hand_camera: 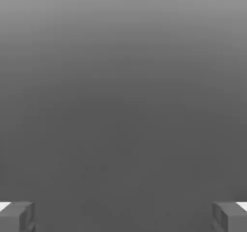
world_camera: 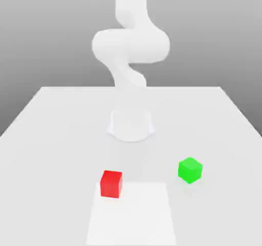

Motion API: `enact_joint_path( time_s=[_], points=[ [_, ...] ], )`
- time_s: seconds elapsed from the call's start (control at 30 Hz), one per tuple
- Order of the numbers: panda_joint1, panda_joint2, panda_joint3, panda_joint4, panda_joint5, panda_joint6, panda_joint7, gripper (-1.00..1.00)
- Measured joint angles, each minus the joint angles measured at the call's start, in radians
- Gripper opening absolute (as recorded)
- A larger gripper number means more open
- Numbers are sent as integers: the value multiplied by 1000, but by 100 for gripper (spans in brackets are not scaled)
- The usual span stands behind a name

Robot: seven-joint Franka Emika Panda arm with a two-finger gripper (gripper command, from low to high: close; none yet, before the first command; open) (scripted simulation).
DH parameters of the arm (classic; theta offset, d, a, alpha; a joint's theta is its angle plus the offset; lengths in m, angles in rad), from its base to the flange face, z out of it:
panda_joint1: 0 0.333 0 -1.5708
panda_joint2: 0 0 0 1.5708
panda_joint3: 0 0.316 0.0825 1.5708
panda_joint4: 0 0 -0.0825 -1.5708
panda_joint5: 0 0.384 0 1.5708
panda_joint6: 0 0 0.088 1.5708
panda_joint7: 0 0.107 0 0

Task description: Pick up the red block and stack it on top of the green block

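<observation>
I am holding my gripper [hand_camera: 123, 217] spread, with nothing between its fingertips, and the arm [world_camera: 130, 45] is rising from the base [world_camera: 131, 125]. Relative to that base, the red block [world_camera: 111, 184] is sitting on its camera side, slightly toward the exterior view's left, while the green block [world_camera: 190, 170] is resting farther toward the right; the pick is therefore calling for travel downward, onto the base's camera side.

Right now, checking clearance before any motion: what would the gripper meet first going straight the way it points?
The way looks free as far as the hand view shows: between the open fingers lies only plain grey background, though its depth is unclear.
</observation>
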State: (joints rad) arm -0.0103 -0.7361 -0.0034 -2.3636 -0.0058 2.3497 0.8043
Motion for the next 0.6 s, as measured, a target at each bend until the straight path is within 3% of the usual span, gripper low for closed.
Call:
enact_joint_path(
  time_s=[0.43,0.6],
  points=[
    [-64,414,-38,-394,-23,314,18,0],
    [-81,660,-59,-532,-7,497,6,0]
  ],
)
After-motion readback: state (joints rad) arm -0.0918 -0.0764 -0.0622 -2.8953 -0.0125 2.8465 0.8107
